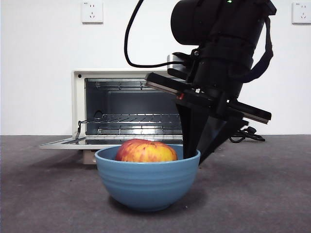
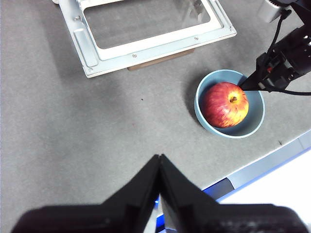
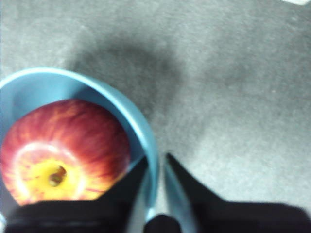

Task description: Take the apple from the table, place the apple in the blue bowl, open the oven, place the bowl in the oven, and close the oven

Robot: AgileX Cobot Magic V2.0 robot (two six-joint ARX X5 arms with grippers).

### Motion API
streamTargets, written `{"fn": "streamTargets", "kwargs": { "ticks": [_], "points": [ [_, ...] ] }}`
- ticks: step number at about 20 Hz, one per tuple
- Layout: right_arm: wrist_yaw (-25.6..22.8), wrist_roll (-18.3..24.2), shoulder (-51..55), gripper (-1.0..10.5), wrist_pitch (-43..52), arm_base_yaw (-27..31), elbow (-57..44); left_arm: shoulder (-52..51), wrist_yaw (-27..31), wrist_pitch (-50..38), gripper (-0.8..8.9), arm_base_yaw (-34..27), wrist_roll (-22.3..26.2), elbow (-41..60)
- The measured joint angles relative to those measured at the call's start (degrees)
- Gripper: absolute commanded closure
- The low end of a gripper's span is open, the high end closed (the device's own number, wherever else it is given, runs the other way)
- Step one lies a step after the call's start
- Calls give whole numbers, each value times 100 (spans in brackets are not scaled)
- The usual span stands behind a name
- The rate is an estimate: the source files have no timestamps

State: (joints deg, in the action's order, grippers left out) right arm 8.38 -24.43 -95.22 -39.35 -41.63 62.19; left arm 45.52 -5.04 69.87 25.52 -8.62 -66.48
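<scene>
The red and yellow apple (image 1: 146, 151) (image 2: 225, 104) (image 3: 63, 145) lies in the blue bowl (image 1: 146, 183) (image 2: 253, 124) (image 3: 29, 90), which stands on the dark grey table (image 1: 43, 194) in front of the oven (image 1: 80, 104). The oven's door (image 1: 68, 142) (image 2: 146, 46) is folded down flat, so the racks inside show. My right gripper (image 1: 198, 156) (image 3: 155, 162) (image 2: 243, 87) pinches the bowl's right rim, one jaw inside and one outside. High above the table, my left gripper (image 2: 159, 158) is shut on nothing.
A black cord (image 1: 248, 133) lies on the table to the right of the oven. Two wall sockets (image 1: 92, 12) sit high on the white wall. The table's edge (image 2: 262, 167), with a blue strip, runs close to the bowl in the left wrist view.
</scene>
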Motion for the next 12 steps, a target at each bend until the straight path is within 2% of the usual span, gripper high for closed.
{"fn": "streamTargets", "kwargs": {
  "ticks": [5, 12],
  "points": [
    [-149, 2, -20, 959, -98, 2, 225, 0, 0, 0, 818, 0, 0, 0],
    [-306, 103, -203, 959, -678, 125, 2002, 0, 0, -66, 818, 0, -2, 0]
  ]
}}
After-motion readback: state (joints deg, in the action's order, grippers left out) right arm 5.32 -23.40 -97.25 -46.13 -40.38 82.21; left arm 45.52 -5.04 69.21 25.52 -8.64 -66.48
